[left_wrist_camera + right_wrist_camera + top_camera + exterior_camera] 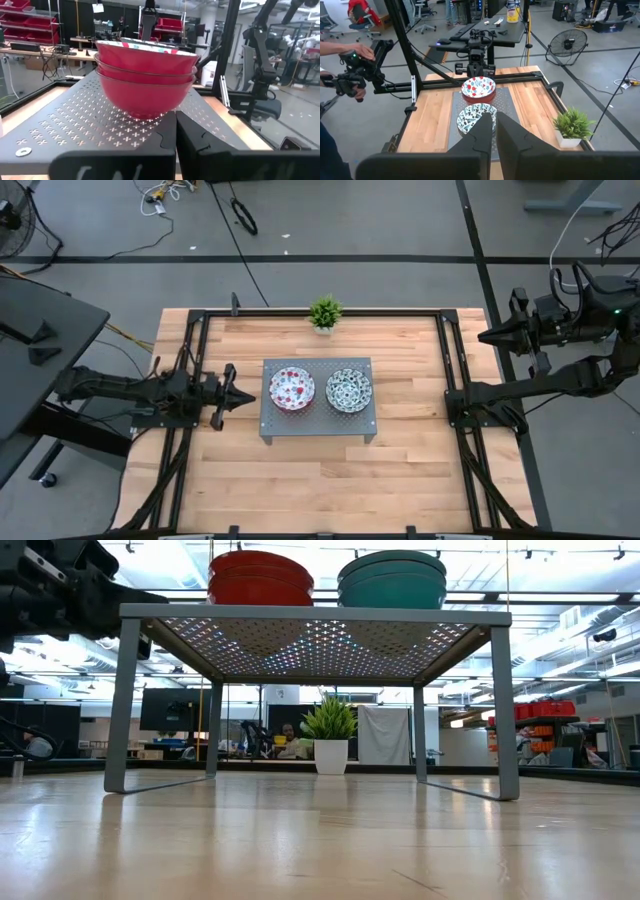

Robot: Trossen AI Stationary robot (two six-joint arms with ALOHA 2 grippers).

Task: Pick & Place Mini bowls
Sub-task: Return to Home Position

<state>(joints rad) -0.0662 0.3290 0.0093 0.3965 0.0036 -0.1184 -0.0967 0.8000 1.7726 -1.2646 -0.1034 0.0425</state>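
Note:
Two stacks of nested mini bowls stand on a grey perforated metal rack (317, 425) at the table's middle. The red-spotted stack (292, 389) (145, 75) is on the rack's left half, the blue-green stack (349, 390) (476, 118) on its right half. In the low view the red stack (260, 578) and the teal stack (392, 578) sit on the rack's top. My left gripper (248, 394) (175, 115) is shut, level with the rack's top, just left of the red stack and apart from it. My right gripper (483, 337) (495, 116) is shut, raised high beyond the table's right edge.
A small green potted plant (325, 313) (330, 735) stands at the table's far edge, behind the rack. Black frame rails (455, 380) run along the table's left and right sides. A person's hands (362, 50) show beyond the table's front side. Bare wood (320, 480) lies near the rack's front.

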